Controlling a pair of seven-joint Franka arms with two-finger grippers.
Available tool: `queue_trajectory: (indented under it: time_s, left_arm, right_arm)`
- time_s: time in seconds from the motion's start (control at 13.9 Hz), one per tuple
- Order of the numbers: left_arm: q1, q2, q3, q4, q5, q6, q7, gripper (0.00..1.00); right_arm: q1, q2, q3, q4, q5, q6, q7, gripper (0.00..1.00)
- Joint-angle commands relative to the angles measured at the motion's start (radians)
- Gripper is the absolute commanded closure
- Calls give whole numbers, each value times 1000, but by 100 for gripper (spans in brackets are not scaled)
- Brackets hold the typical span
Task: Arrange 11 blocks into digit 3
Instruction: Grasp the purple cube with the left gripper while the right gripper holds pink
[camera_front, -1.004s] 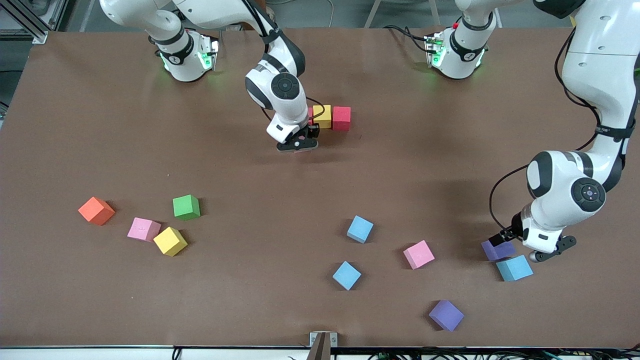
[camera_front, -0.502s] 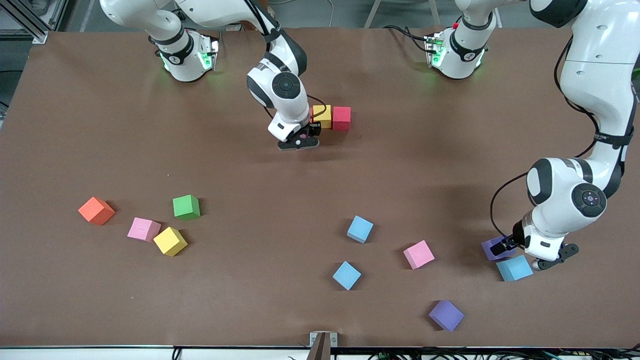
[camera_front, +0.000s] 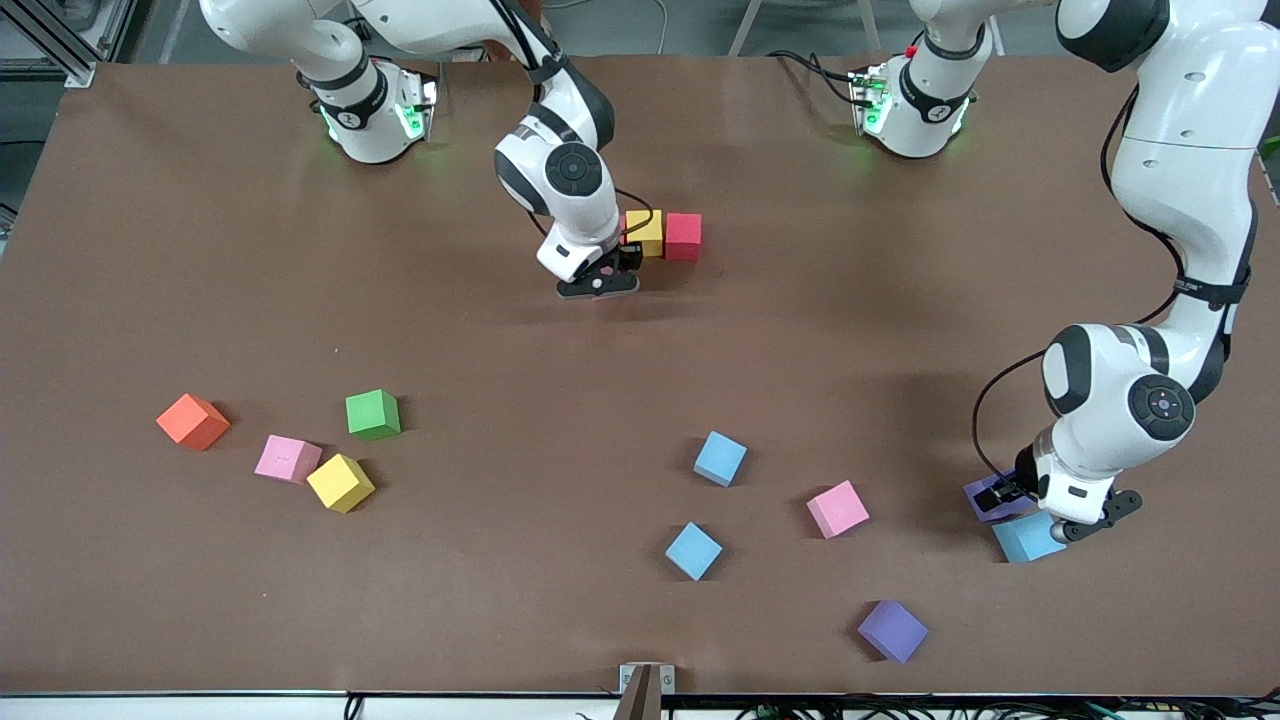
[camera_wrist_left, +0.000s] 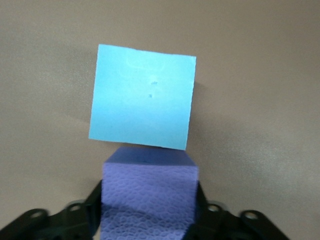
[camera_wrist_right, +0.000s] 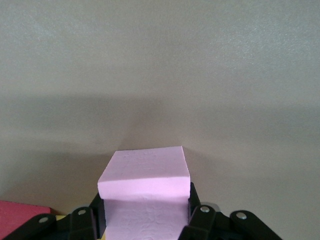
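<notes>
Purple cube (camera_wrist_left: 148, 195) between closing left gripper (camera_wrist_left: 148, 220) fingers, touching blue cube (camera_wrist_left: 142, 97) | right gripper (camera_wrist_right: 144, 220) clenched on pink cube (camera_wrist_right: 145, 192) beside yellow-red row (camera_front: 663, 235)

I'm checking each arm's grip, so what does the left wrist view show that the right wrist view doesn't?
Only the left wrist view: a purple block between the left gripper fingers, touching a light blue block. Only the right wrist view: a pink block in the right gripper, with a red block at the edge. Both: the brown table.
</notes>
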Motion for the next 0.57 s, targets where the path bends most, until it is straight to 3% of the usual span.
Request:
queue_trajectory:
  time_s: [0.0, 0.22, 0.5]
  left_arm:
    - [11, -18, 8, 15, 18, -7, -25, 83]
    - [12, -91, 8, 15, 19, -94, -40, 90]
    - [12, -234, 3, 6, 19, -252, -25, 90]
  right_arm:
    - [25, -10, -4, -39, 21, 9, 6, 66]
    - [29, -12, -4, -46, 21, 9, 7, 66]
    - [32, -12, -2, -47, 21, 10, 23, 66]
